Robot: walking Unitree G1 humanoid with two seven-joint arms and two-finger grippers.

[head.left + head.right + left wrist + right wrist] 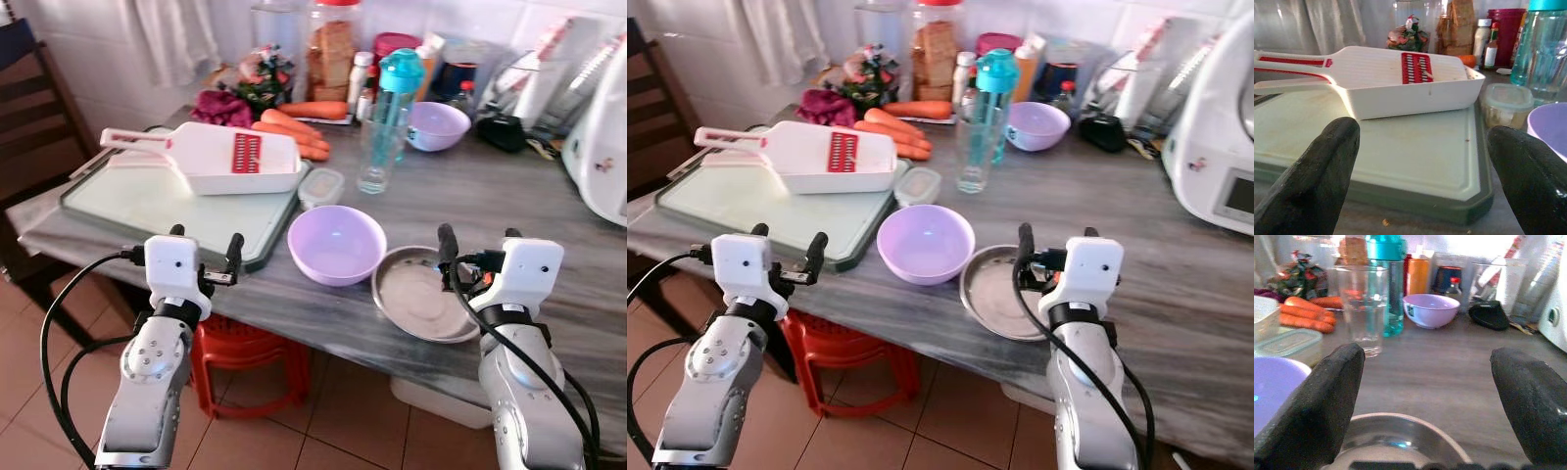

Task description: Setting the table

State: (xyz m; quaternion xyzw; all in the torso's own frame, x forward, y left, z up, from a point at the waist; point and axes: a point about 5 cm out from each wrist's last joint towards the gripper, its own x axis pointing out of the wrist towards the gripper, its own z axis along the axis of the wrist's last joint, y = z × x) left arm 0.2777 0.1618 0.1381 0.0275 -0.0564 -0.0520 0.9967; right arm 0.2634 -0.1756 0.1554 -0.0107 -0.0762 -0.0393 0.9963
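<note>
On the grey surface (pixel 509 196), a lilac bowl (pixel 336 243) sits just beside a steel plate (pixel 423 294) near the front edge. The right hand (pixel 476 251) hovers spread over the plate. The left hand (pixel 204 245), also spread, hangs at the cutting board's (pixel 167 201) front edge, seemingly not touching it.

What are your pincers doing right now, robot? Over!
Left pincer open, at the cutting board edge. Right pincer open, over the steel plate. Purple bowl sits between. Nothing held, over.
</note>
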